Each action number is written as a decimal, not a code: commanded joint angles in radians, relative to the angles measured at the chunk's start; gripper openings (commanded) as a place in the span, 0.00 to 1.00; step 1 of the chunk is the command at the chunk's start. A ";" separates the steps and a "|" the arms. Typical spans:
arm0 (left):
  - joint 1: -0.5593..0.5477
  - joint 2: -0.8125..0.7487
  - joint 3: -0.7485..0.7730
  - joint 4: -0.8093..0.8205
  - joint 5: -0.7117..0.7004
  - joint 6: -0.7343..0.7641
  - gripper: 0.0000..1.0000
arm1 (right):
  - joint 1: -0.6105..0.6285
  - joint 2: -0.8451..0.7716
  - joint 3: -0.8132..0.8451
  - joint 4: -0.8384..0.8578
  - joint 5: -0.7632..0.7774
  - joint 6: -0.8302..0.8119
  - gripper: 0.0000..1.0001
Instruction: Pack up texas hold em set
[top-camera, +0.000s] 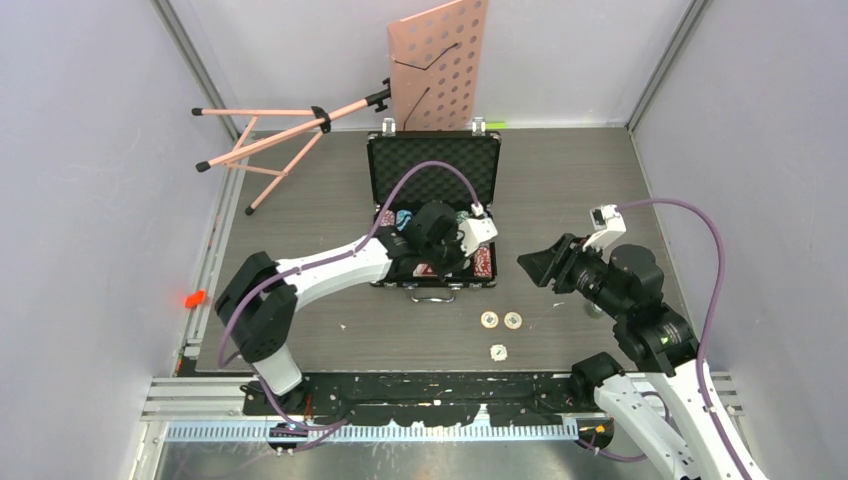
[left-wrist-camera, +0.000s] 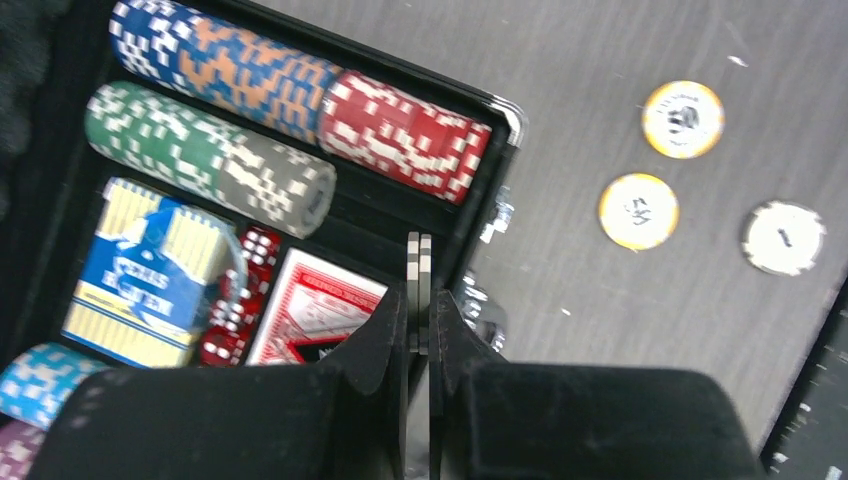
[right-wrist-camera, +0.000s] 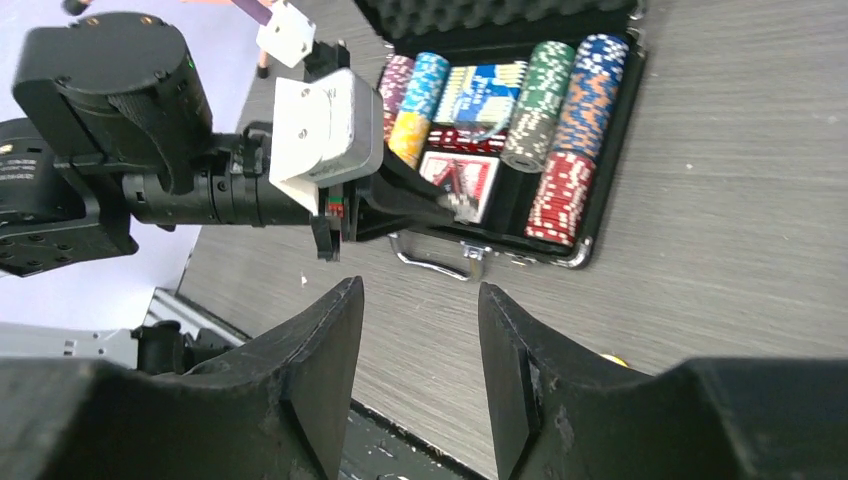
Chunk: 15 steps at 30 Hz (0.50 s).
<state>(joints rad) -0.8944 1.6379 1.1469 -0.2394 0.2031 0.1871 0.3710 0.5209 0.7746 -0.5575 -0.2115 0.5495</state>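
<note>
The black briefcase (top-camera: 372, 170) lies open at the middle of the table, its foam-lined lid up. Rows of poker chips (left-wrist-camera: 230, 60), a blue card deck (left-wrist-camera: 150, 270), a red card deck (left-wrist-camera: 315, 315) and red dice (left-wrist-camera: 240, 295) sit in its tray. My left gripper (left-wrist-camera: 420, 300) hovers over the tray's front right corner, shut on two grey-and-white chips (left-wrist-camera: 420, 260) held edge-on. Three loose chips (top-camera: 513, 320) lie on the table in front of the case. My right gripper (right-wrist-camera: 420, 290) hangs open and empty to the right, above bare table.
A pink music stand (top-camera: 440, 60) rises behind the case, its tripod legs (top-camera: 270, 140) lying across the back left. The case's silver handle (right-wrist-camera: 440, 260) faces the near edge. White walls close in three sides.
</note>
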 joint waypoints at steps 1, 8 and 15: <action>0.005 0.085 0.134 -0.060 -0.068 0.123 0.00 | 0.000 -0.031 -0.014 -0.068 0.118 0.033 0.52; 0.010 0.177 0.171 -0.022 -0.088 0.167 0.00 | -0.001 -0.110 -0.022 -0.119 0.256 0.042 0.52; 0.017 0.234 0.193 -0.012 -0.104 0.162 0.03 | 0.000 -0.184 -0.027 -0.149 0.349 0.050 0.53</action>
<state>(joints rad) -0.8860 1.8641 1.3033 -0.2825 0.1196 0.3279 0.3710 0.3595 0.7364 -0.7013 0.0563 0.5854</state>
